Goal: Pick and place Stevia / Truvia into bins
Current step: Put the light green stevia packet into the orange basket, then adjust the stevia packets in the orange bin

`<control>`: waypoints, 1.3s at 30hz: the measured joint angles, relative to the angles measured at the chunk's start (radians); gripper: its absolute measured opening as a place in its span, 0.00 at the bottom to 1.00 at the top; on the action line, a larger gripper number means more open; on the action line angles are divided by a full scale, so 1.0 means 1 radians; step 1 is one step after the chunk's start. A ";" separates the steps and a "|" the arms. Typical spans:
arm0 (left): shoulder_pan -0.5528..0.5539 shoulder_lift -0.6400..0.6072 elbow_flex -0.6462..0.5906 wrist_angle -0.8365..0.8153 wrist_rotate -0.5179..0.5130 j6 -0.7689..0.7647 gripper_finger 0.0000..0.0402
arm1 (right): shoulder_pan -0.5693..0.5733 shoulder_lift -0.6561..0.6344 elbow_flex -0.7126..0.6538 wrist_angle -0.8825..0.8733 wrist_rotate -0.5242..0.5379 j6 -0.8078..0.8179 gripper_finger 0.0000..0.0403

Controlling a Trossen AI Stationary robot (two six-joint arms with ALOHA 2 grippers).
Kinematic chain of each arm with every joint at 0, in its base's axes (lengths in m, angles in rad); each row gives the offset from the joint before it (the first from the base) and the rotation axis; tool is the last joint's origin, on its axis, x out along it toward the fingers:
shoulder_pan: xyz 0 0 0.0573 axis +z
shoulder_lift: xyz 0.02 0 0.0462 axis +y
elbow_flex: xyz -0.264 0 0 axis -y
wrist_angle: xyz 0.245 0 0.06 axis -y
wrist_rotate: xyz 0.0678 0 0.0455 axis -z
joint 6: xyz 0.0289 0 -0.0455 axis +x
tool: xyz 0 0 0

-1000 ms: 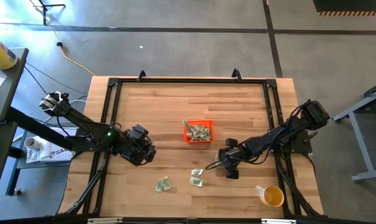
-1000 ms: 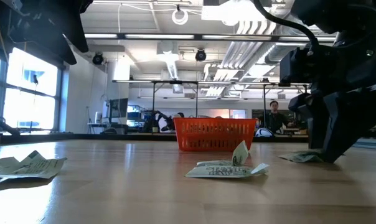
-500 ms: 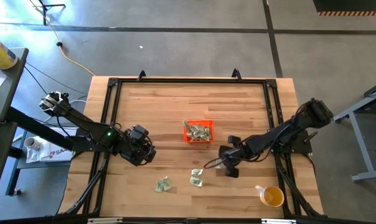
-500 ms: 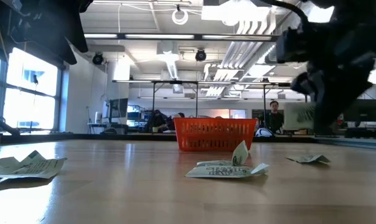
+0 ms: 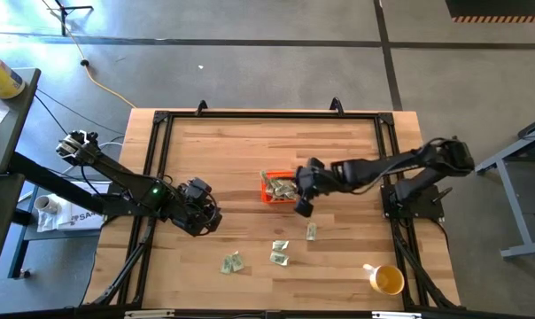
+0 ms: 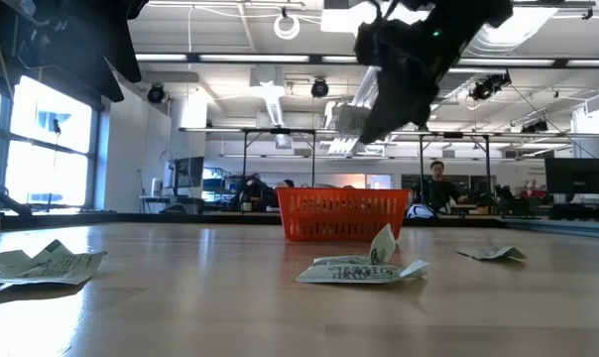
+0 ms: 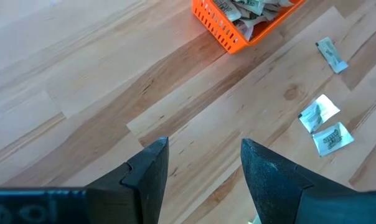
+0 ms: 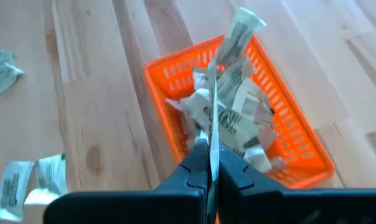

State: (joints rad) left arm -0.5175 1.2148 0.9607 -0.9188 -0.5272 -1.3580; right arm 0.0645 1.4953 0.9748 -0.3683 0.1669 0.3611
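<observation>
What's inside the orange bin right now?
The orange bin holds a loose pile of sweetener packets. Its floor is hidden beneath them. The right pincer, shut on another packet, hangs above the bin's edge.

The bin (image 5: 283, 188) sits mid-surface (image 5: 223, 151) with packets (image 5: 285, 187) in it. The right pincer (image 5: 301, 208) hangs over its right edge. Loose packets (image 5: 279, 252) lie nearer the front, a cup (image 5: 388, 280) at the front right.
</observation>
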 joint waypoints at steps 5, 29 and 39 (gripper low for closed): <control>0.000 0.000 0.000 0.004 -0.001 0.000 0.58 | -0.075 0.080 0.025 0.006 -0.099 -0.003 0.02; 0.000 0.000 0.000 0.005 -0.014 -0.008 0.58 | -0.100 0.136 0.025 0.169 -0.129 -0.006 0.32; 0.000 0.000 0.000 0.004 -0.029 0.007 0.58 | -0.125 0.222 0.025 0.196 -0.124 -0.048 0.32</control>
State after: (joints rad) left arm -0.5171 1.2148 0.9607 -0.9150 -0.5563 -1.3512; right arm -0.0603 1.7174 1.0000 -0.1722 0.0428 0.3129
